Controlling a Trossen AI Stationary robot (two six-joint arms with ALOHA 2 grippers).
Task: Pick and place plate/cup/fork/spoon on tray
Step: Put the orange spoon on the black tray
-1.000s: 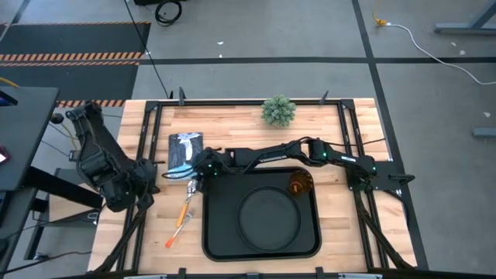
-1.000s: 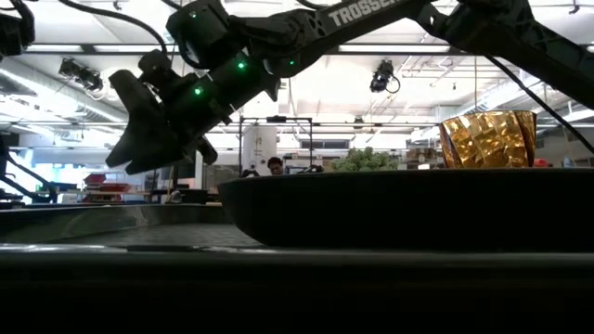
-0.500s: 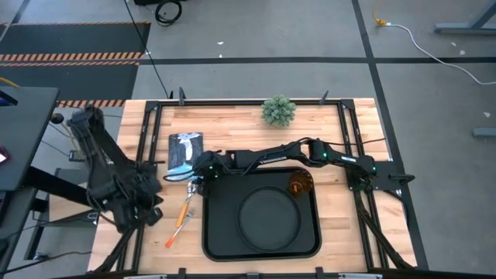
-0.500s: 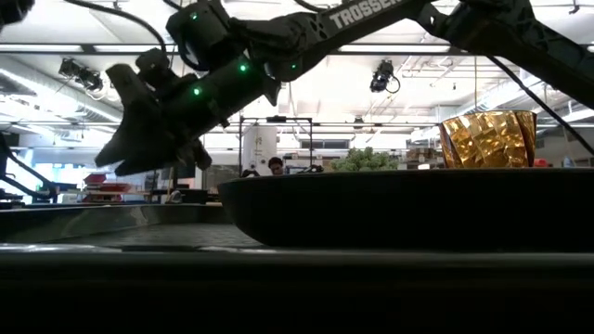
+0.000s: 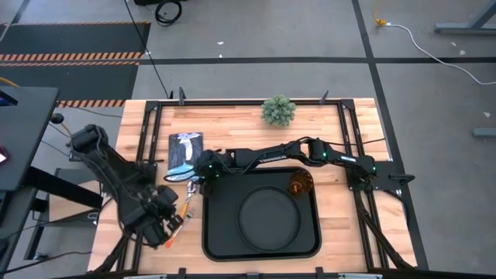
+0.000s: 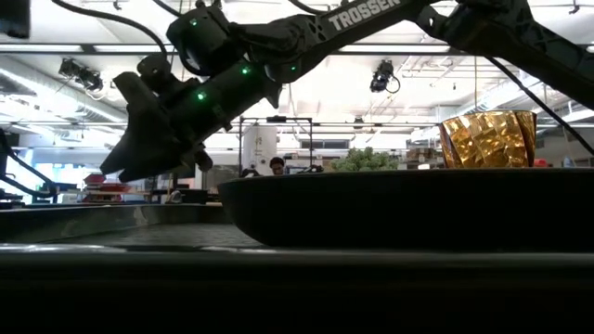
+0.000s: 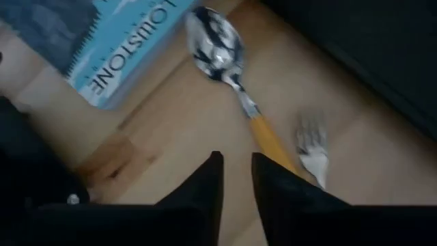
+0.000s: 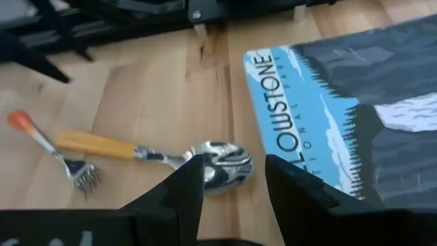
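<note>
The spoon (image 8: 222, 164), silver bowl and orange handle, lies flat on the wooden table left of the black tray (image 5: 208, 232). The fork (image 7: 313, 140) lies beside the spoon's handle. My right gripper (image 8: 232, 179) hangs open over the spoon's bowl, clear of the table in the low view (image 6: 125, 167). My left gripper (image 7: 237, 171) points steeply down over the spoon's handle with a narrow gap between its fingers and nothing in it. The round black plate (image 5: 269, 217) lies in the tray, and the amber cup (image 5: 301, 184) stands at the tray's far right corner.
A blue Yellowstone booklet (image 5: 184, 151) lies just beyond the spoon's bowl. A small green plant (image 5: 278, 111) stands near the far edge. Black frame rails run along the table's sides. Bare wood shows right of the tray.
My left gripper has swung from the table's left edge toward the near edge and the tray. It has come down and tipped steeper over the fork and spoon. My right gripper has stayed over the spoon's bowl. Spoon, fork, plate and cup lie as before.
</note>
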